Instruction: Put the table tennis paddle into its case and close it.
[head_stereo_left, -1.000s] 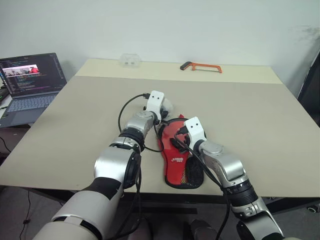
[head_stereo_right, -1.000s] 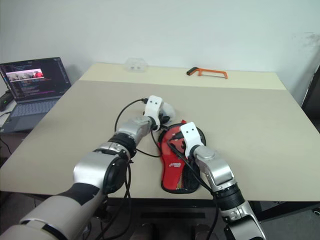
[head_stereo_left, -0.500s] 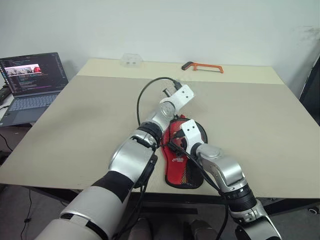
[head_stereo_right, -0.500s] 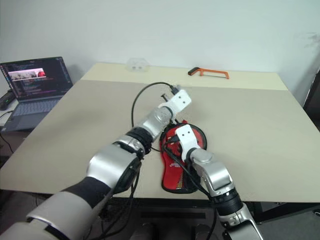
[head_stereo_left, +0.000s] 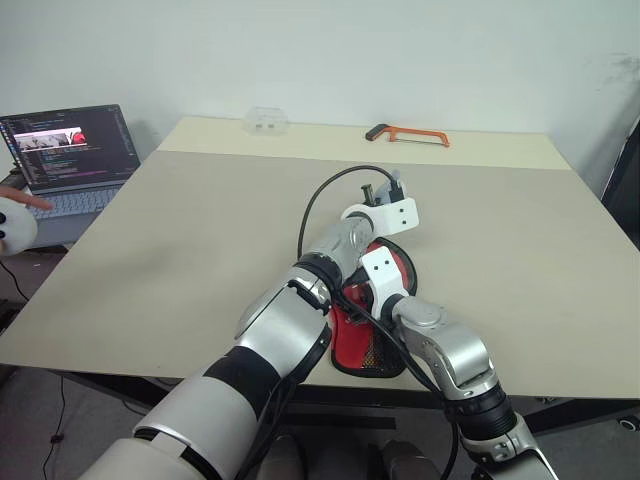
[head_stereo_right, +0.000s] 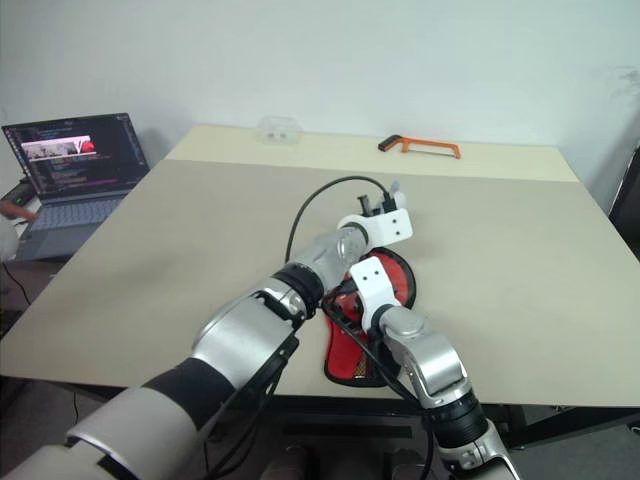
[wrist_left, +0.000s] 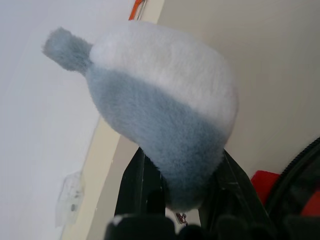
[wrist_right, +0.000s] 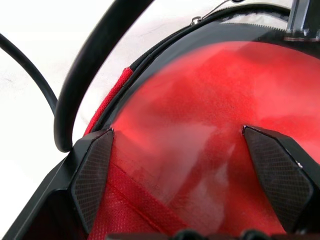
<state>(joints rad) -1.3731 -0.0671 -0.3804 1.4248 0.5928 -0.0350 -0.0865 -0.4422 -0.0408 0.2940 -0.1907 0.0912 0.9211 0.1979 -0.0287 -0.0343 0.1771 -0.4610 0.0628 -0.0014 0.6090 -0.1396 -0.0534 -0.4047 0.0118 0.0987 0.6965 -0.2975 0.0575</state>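
— Red-sided case (head_stereo_left: 372, 318): where do you see it?
— Flat on the bench (head_stereo_left: 180, 250) near its front edge, under both your hands.
— And the hands?
— Your left hand (wrist_left: 182, 192) grips a grey-and-white plush toy (wrist_left: 160, 107); your right hand (wrist_right: 187, 165) hangs spread wide over the case.

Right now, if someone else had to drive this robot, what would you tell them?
Left gripper: shut on a fluffy grey-and-white tuft, held above the case's round end.
Right gripper: open, fingers spread just over the case's red side.
The paddle-shaped red and black fabric case lies flat on the beige table, near the front edge.
The round red table tennis paddle cannot be told apart from the case; it may be inside.
Done: cannot tell how far the zip is closed.
Left: check the paddle is in, then finish closing.
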